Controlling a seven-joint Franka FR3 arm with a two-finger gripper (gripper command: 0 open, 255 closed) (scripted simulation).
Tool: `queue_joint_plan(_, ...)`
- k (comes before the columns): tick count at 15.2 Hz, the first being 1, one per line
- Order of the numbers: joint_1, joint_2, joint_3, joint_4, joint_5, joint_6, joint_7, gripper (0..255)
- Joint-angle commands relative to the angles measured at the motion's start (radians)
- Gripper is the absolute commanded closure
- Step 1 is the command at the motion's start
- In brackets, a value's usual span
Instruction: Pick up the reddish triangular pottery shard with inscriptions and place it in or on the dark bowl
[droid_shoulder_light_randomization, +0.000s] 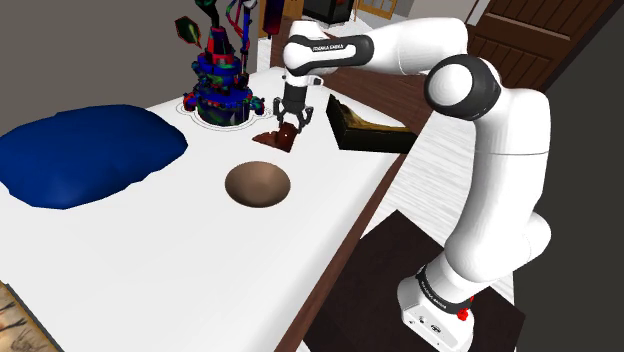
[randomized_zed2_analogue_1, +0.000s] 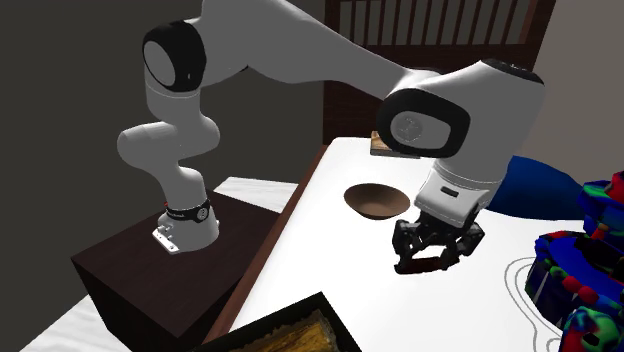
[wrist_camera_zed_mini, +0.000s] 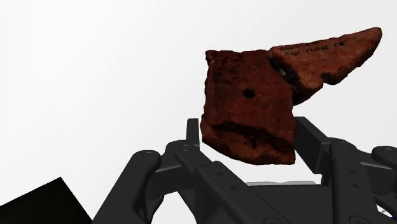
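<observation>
The reddish-brown triangular shard (wrist_camera_zed_mini: 251, 111), with faint inscriptions on its far tip, sits clasped between my black fingers (wrist_camera_zed_mini: 191, 133). My gripper (droid_shoulder_light_randomization: 288, 124) is shut on the shard (droid_shoulder_light_randomization: 274, 139) low over the white table (droid_shoulder_light_randomization: 150, 260); whether it touches the surface I cannot tell. The brown bowl (droid_shoulder_light_randomization: 257, 185) stands on the table a short way from the gripper, nearer the shoulder view's bottom. In the second exterior view the gripper (randomized_zed2_analogue_1: 432, 256) holds the shard (randomized_zed2_analogue_1: 428, 264) in front of the bowl (randomized_zed2_analogue_1: 377, 201).
A colourful ornament on a white plate (droid_shoulder_light_randomization: 220, 85) stands just beyond the gripper, and reappears (randomized_zed2_analogue_1: 590, 260) at that view's right. A blue cushion (droid_shoulder_light_randomization: 85, 150) covers the table's left. A dark flat box (droid_shoulder_light_randomization: 370, 128) lies on the table, at its edge.
</observation>
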Motion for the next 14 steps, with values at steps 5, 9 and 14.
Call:
queue_joint_plan(5, 0.002, -0.021, 0.005, 0.050, 0.006, -0.070, 0.002, 255)
queue_joint_plan(9, 0.004, -0.031, 0.007, 0.088, 0.010, -0.118, 0.002, 255)
queue_joint_plan(14, 0.004, -0.108, 0.023, 0.004, 0.029, -0.108, 0.024, 255)
